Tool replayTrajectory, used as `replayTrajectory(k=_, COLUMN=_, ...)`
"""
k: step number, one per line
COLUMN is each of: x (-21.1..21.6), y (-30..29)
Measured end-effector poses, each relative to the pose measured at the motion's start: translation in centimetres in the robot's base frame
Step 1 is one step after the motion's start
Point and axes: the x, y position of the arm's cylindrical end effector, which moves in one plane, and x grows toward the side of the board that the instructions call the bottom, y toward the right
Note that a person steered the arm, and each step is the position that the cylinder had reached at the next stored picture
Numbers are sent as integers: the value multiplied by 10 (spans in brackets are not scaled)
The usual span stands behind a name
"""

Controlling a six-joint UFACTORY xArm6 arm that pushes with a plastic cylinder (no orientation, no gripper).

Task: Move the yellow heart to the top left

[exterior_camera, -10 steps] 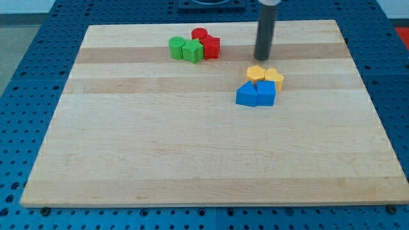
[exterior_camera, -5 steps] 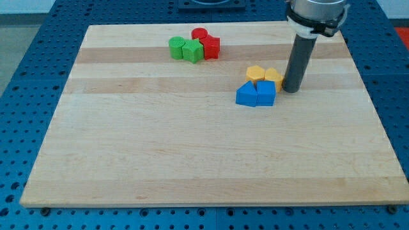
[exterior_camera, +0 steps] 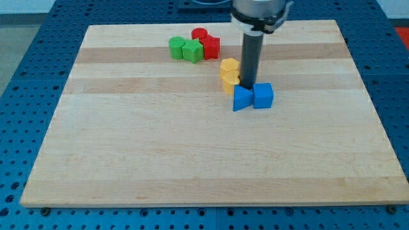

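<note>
Two yellow blocks stand one above the other in the view just left of my rod. The lower one (exterior_camera: 229, 82) looks like the yellow heart, and the upper yellow block (exterior_camera: 229, 66) touches it. My tip (exterior_camera: 248, 85) is down on the board, against the right side of the lower yellow block. It is just above the gap between a blue triangular block (exterior_camera: 241, 98) and a blue cube-like block (exterior_camera: 263, 95). The top left of the wooden board (exterior_camera: 102, 45) is bare.
A cluster of two green blocks (exterior_camera: 184, 48) and two red blocks (exterior_camera: 206, 42) sits near the view's top, left of centre and up-left of the yellow blocks. The board's edges border a blue perforated table (exterior_camera: 25, 76).
My rod swung from above the blocks to their right, then swept left. It pushed both yellow blocks left and nudged the blue blocks slightly apart.
</note>
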Motion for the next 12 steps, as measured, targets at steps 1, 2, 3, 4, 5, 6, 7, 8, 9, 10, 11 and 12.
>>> replayTrajectory(k=1, x=0, y=-26)
replayTrajectory(k=2, x=0, y=-59)
replayTrajectory(k=3, x=7, y=-92)
replayTrajectory(k=4, x=25, y=-117)
replayTrajectory(k=5, x=26, y=-137)
replayTrajectory(k=6, x=17, y=-155)
replayTrajectory(k=7, x=1, y=-167)
replayTrajectory(k=8, x=-20, y=-177)
replayTrajectory(k=9, x=-43, y=-183)
replayTrajectory(k=10, x=-59, y=-183)
replayTrajectory(k=11, x=-78, y=-183)
replayTrajectory(k=12, x=-92, y=-186)
